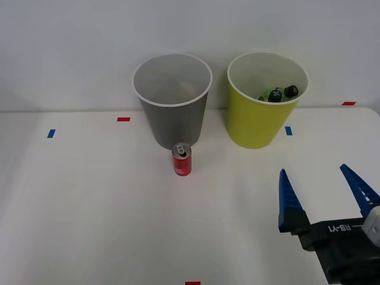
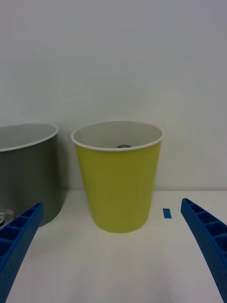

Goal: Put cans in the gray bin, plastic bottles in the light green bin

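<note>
Where it stands upright, a short red can (image 1: 182, 160), silver-topped.

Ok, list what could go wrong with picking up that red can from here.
1. The red can stands close in front of the gray bin; the open right pincer could bump the bin.
2. The can is small and upright, so an off-centre approach may tip it.
3. The light green bin is beside the gray one; a misdrop is possible.

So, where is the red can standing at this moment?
In the front view, the red can stands upright on the table, directly in front of the gray bin and to the left of the open right gripper.
</note>
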You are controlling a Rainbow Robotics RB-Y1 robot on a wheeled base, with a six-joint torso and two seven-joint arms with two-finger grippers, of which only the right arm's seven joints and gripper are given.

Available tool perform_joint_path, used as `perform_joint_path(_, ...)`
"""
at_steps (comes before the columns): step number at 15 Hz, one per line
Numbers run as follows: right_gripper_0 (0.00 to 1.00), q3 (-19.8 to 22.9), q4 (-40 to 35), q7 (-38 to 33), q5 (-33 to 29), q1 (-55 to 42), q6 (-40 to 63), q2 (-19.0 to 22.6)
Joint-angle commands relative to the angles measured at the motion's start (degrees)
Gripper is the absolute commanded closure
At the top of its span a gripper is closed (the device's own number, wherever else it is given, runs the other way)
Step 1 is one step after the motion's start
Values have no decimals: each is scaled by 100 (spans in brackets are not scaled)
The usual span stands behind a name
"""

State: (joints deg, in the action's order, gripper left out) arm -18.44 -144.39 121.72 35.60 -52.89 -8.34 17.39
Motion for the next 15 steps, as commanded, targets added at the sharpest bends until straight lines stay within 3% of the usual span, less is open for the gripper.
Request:
perform_joint_path(1, 0, -55, 60, 519, -176, -776, -220, -26)
perform_joint_path(4, 0, -169, 728, 300, -888, -1057, -1038, -105)
perform_joint_path(8, 0, -107, 1765, -1467, -2716, -1250, -2180, -509)
perform_joint_path(11, 0, 51, 2705, -2697, -3665, -1294, -3191, -896)
perform_joint_path(13, 0, 156, 2995, -3295, -4034, -1373, -3481, -1036)
perform_joint_path(15, 0, 139, 3048, -3400, -4140, -1514, -3508, -1159)
